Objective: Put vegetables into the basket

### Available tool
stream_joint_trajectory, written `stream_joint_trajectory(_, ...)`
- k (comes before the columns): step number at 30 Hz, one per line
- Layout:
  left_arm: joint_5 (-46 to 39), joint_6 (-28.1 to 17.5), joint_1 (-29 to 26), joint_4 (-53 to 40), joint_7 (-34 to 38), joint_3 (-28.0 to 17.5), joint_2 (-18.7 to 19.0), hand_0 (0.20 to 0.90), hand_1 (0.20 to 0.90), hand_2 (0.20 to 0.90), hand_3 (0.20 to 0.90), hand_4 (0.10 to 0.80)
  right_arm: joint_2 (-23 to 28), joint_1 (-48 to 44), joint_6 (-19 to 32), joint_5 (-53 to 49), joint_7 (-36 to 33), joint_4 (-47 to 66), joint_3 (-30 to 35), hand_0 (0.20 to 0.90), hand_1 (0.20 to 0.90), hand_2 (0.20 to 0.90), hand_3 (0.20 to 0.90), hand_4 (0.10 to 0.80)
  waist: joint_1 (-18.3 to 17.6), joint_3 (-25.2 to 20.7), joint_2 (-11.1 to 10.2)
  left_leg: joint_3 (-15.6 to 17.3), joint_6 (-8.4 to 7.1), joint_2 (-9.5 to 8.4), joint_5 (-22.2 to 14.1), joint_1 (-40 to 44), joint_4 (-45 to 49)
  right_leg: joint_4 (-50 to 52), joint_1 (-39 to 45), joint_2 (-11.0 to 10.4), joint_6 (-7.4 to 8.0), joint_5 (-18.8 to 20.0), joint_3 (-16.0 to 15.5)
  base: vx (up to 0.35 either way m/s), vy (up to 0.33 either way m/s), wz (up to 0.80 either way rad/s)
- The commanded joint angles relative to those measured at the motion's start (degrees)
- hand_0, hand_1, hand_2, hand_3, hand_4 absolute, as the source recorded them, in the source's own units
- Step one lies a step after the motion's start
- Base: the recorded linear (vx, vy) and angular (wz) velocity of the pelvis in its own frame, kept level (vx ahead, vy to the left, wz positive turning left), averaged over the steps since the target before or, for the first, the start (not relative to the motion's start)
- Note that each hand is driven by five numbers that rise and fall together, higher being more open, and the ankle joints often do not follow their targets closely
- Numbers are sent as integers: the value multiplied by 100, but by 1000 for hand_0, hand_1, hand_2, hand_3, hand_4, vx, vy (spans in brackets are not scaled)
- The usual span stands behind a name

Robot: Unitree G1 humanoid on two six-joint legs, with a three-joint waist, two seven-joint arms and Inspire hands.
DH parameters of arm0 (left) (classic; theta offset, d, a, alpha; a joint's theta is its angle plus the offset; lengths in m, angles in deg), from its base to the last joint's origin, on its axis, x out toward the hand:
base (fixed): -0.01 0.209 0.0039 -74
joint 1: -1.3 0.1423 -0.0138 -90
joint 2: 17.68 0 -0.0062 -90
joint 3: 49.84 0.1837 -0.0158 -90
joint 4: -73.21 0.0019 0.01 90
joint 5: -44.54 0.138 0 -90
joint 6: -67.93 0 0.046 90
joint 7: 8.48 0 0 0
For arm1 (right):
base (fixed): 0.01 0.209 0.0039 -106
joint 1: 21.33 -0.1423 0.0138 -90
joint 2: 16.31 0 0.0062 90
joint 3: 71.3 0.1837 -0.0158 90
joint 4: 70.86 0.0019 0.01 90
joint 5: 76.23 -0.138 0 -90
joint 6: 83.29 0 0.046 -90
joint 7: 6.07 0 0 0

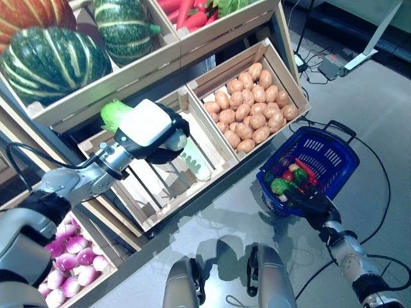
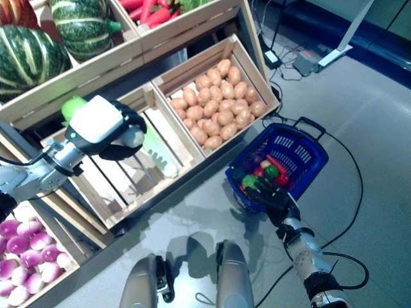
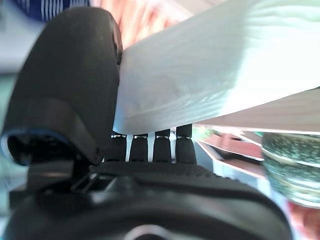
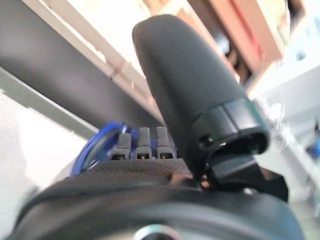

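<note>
A long white vegetable with a green leafy top [image 1: 115,114] is held in the left hand [image 1: 154,131], raised over a slatted wooden crate [image 1: 164,186] on the lower shelf. In the left wrist view its pale, faintly ridged body [image 3: 220,75] is seen lying across the palm, with the thumb on one side and the fingers [image 3: 160,142] curled under it, so the hand is closed around it. The other end of the held vegetable [image 1: 196,163] shows just beside the hand.

The blue basket [image 1: 324,154] stands on the grey floor, to the right of the shelves and well apart from the held vegetable. At its near rim is the open right hand [image 1: 308,199], whose fingers are seen by the blue edge in the right wrist view [image 4: 142,145]. Red and green vegetables [image 1: 292,179] are already lying inside the basket.

Between the two hands, a crate of brown potatoes [image 1: 250,109] is set beside the slatted crate. On the upper shelf, striped dark green pumpkins [image 1: 54,61] and red vegetables [image 1: 189,13] are kept in wooden boxes. Purple and white bulbs [image 1: 74,256] are seen in a low crate at the lower left.
</note>
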Motion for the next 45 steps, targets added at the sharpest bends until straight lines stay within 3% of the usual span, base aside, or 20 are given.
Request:
stream_joint_trajectory(1, -1586, -463, 321, -371, -536, -1172, -445, 300, 300, 300, 300, 400, -65, -184, 1385, 962, 190, 772, -91, 900, 900, 900, 900, 800, 168, -800, -28, 167, 674, -314, 388, 673, -1282, -1624, 957, -126, -57, 836, -136, 98, -87, -5)
stream_joint_trajectory(4, -2882, -695, 913, -683, -1687, -1814, -1179, 300, 300, 300, 300, 400, -85, -355, 1564, 1487, 1, 1071, -217, 900, 900, 900, 900, 800, 263, -961, -77, 229, 586, -444, 756, 1348, -2190, -2580, 1675, 70, 12, 1098, -294, 101, -66, -1)
stream_joint_trajectory(7, -4402, -429, 1243, -898, -2826, -2186, -1946, 300, 300, 300, 300, 400, -72, -694, 1505, 1962, -44, 1210, -380, 900, 900, 900, 900, 800, 331, -1158, -109, 266, 520, -568, 1080, 1982, -3116, -3578, 2365, 269, 62, 1380, -353, 146, -59, 3)
stream_joint_trajectory(8, -4777, -234, 1404, -1071, -3178, -2213, -2407, 300, 300, 300, 300, 400, -57, -928, 1432, 2166, -130, 1273, -480, 900, 900, 900, 900, 800, 376, -1287, -122, 248, 477, -632, 1241, 2278, -3579, -4060, 2708, 391, 74, 1515, -371, 112, -48, 7)
stream_joint_trajectory(13, -5711, 226, 1639, -1503, -3782, -2264, -2983, 300, 300, 300, 300, 400, 60, -1417, 889, 2006, -81, 1613, -536, 900, 900, 900, 900, 800, 469, -1465, -160, 139, 448, -746, 1529, 2689, -4349, -4757, 3131, 560, 91, 1804, -384, 59, -30, -2)
stream_joint_trajectory(15, -5965, 483, 1627, -1634, -3940, -2203, -3263, 300, 300, 300, 300, 400, 38, -1726, 439, 1899, -4, 1705, -554, 900, 900, 900, 900, 800, 506, -1556, -194, 108, 455, -797, 1625, 2893, -4726, -5111, 3334, 642, 99, 1957, -388, 39, -19, 4)
stream_joint_trajectory(27, -6137, 986, 1502, -1648, -4216, -1846, -3613, 300, 300, 300, 300, 400, -21, -2273, -1148, 1396, 634, 1749, -766, 900, 900, 900, 900, 800, 516, -1734, -291, 21, 520, -929, 1604, 3151, -5097, -5649, 3656, 803, 86, 2196, -349, 36, 2, 4)
stream_joint_trajectory(38, -6314, 1038, 1457, -1556, -4475, -1602, -3539, 300, 300, 300, 300, 400, 159, -2617, -2656, 797, 2189, 1470, -1382, 900, 900, 900, 900, 800, 593, -1759, -384, 11, 520, -964, 1542, 3237, -5097, -5649, 3734, 828, 62, 2138, -385, 3, 0, 0)
stream_joint_trajectory(45, -6498, 1009, 1418, -1414, -4660, -1494, -3502, 300, 300, 300, 300, 400, 127, -2734, -3069, -29, 3075, 1227, -1382, 900, 900, 900, 900, 800, 638, -1787, -419, -19, 514, -973, 1522, 3274, -5097, -5649, 3782, 826, 57, 2119, -428, 0, 0, 0)
